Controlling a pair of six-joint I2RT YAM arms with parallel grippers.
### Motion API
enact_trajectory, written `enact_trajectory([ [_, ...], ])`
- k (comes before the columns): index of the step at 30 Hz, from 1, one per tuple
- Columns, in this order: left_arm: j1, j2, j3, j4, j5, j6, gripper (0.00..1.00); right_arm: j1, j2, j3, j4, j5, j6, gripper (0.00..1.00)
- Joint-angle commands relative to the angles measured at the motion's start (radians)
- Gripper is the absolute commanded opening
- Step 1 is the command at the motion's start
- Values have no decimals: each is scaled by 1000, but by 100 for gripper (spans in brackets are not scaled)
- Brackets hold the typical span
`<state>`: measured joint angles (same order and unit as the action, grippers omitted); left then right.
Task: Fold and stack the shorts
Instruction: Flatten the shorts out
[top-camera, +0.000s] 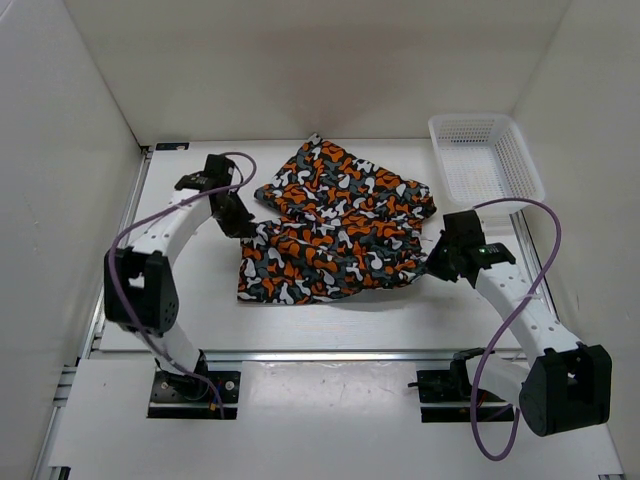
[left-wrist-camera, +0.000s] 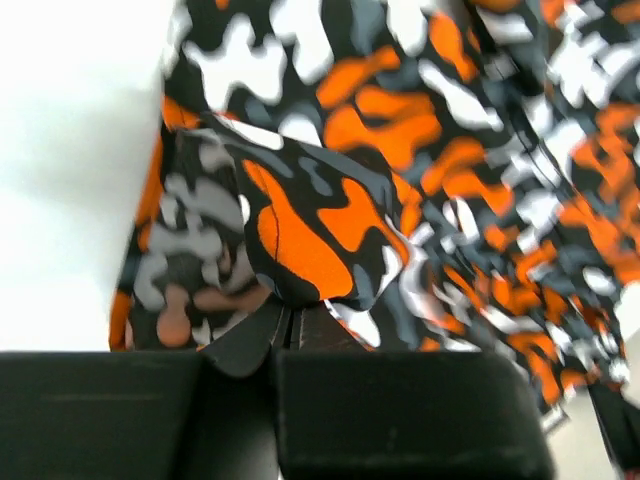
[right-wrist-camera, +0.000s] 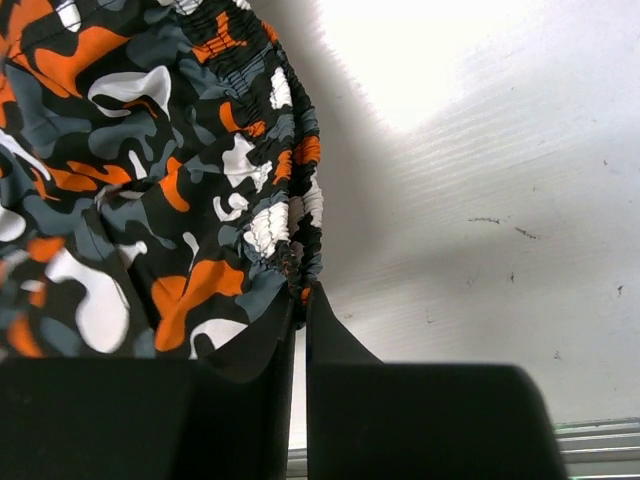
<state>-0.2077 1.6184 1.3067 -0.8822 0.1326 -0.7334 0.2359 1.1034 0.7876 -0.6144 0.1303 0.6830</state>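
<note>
The shorts (top-camera: 335, 225) in an orange, black, grey and white blotch print lie across the middle of the white table, partly doubled over. My left gripper (top-camera: 238, 218) is shut on a fold at their left edge; the left wrist view shows the cloth (left-wrist-camera: 300, 240) pinched at my fingertips (left-wrist-camera: 285, 312). My right gripper (top-camera: 435, 262) is shut on the gathered elastic waistband at their right edge; the right wrist view shows the waistband (right-wrist-camera: 290, 210) pinched between my fingertips (right-wrist-camera: 300, 300).
A white mesh basket (top-camera: 485, 160) stands at the back right of the table. White walls close in the left, back and right sides. The table's front rail (top-camera: 320, 355) runs just before the arm bases.
</note>
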Motion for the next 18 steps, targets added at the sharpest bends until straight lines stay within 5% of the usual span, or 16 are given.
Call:
enact_trajectory([
  [1, 7, 113, 68, -52, -50, 55, 10, -4, -20, -24, 44, -4, 26, 0],
  [8, 7, 180, 125, -87, -59, 74, 10, -4, -22, -24, 53, -15, 36, 0],
  [12, 16, 159, 114, -118, -59, 114, 36, -4, -22, -33, 53, -15, 36, 0],
  [16, 16, 62, 92, -167, -135, 114, 93, -4, -13, -24, 53, -26, 36, 0],
  [18, 16, -32, 65, -194, -148, 101, 100, -4, -13, -24, 53, -35, 36, 0],
])
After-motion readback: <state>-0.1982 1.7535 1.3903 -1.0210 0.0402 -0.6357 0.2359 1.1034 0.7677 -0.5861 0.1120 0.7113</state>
